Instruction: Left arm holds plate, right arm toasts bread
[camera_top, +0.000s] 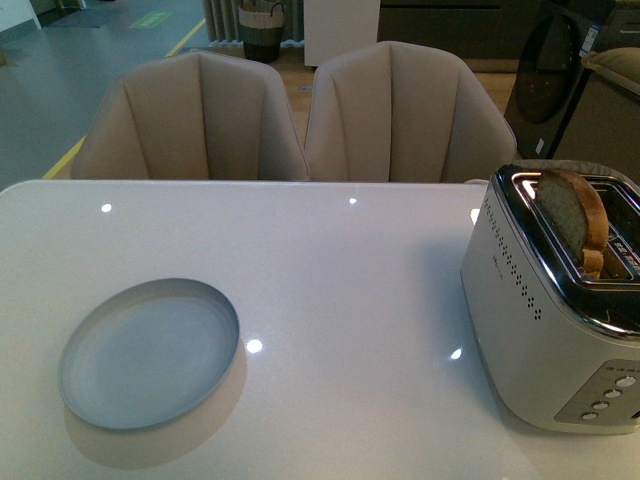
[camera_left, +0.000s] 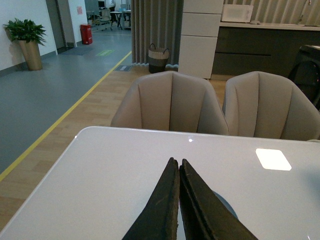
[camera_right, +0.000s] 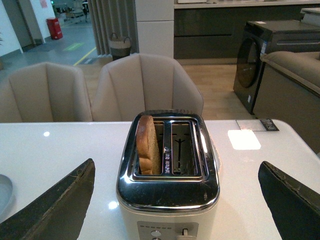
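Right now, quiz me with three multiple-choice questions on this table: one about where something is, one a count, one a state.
1. Where is the bread?
A. On the plate
B. Standing in a toaster slot
C. Flat on the table

2. How many slots does the toaster have?
A. One
B. Two
C. Four

3. How are the jaws of the left gripper?
A. Closed together, empty
C. Closed on the plate
B. Wide open

Answers:
1. B: the slice stands upright in one slot, its top above the chrome rim.
2. B: the right wrist view shows two slots side by side, one holding the slice, one empty.
3. A: the left wrist view shows both fingers pressed together with nothing between; the plate lies untouched on the table.
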